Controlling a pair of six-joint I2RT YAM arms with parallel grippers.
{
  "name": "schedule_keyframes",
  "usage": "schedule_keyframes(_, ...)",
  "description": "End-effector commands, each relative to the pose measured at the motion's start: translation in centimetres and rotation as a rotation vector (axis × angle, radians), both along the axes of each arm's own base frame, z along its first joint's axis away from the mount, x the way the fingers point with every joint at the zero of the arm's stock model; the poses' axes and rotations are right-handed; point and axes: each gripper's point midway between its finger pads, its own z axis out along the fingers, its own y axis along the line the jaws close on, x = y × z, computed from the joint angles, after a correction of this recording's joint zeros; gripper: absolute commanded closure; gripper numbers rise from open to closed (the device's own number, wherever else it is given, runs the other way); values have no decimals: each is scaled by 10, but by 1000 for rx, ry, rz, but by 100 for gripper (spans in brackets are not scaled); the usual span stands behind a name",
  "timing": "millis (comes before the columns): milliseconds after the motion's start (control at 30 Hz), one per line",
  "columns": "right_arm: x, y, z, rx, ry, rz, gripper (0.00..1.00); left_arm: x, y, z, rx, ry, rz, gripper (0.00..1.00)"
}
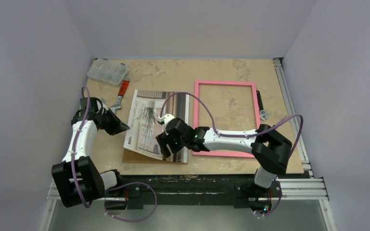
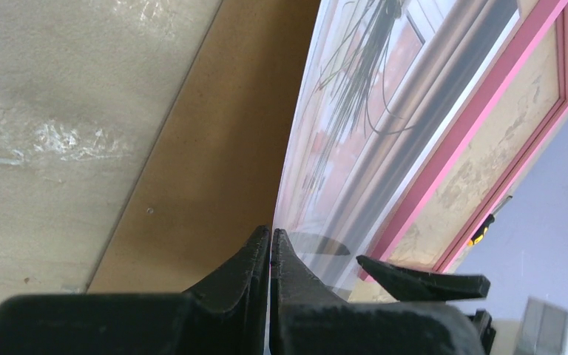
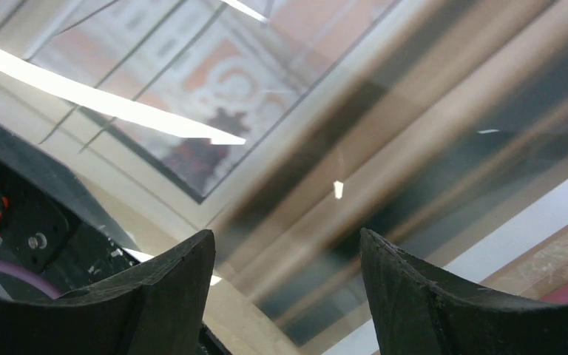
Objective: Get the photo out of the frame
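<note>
Top view looked steeply down from behind arm bases, whole counter [image 1: 173, 72] seen. Both wrist views sat close, low over photo [image 1: 147, 122], shared by all three.

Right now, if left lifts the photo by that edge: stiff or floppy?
Probably floppy: the photo is a thin sheet bowing off the backing board where the left gripper pinches its edge. Likely slippery too; its surface shows glossy glare in the right wrist view.

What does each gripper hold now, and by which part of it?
The left gripper pinches the photo by its left edge. The right gripper is open and holds nothing.
</note>
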Motion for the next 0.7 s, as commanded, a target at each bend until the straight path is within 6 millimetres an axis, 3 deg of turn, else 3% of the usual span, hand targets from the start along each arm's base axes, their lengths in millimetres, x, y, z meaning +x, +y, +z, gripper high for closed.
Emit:
schedule_keyframes(0, -6, 13, 46, -43, -231, 66, 29, 7, -3, 15, -16, -22, -18, 100)
schedule_keyframes(133, -19, 19, 55, -121, -376, 93, 29, 6, -1, 16, -5, -18, -17, 100)
schedule_keyframes(333, -59, 24, 63, -240, -590, 196, 30, 7, 0, 17, 1, -16, -19, 100)
schedule_keyframes(467, -81, 36, 62, -302, -620, 234, 43, 8, 0, 18, 1, -9, -21, 100)
schedule_keyframes(533, -92, 44, 59, -311, -617, 255, 54, 7, 0, 17, 1, -4, -21, 100)
schedule_keyframes(667, -103, 60, 54, -306, -612, 269, 62, 4, 0, 14, 0, 8, -24, 100)
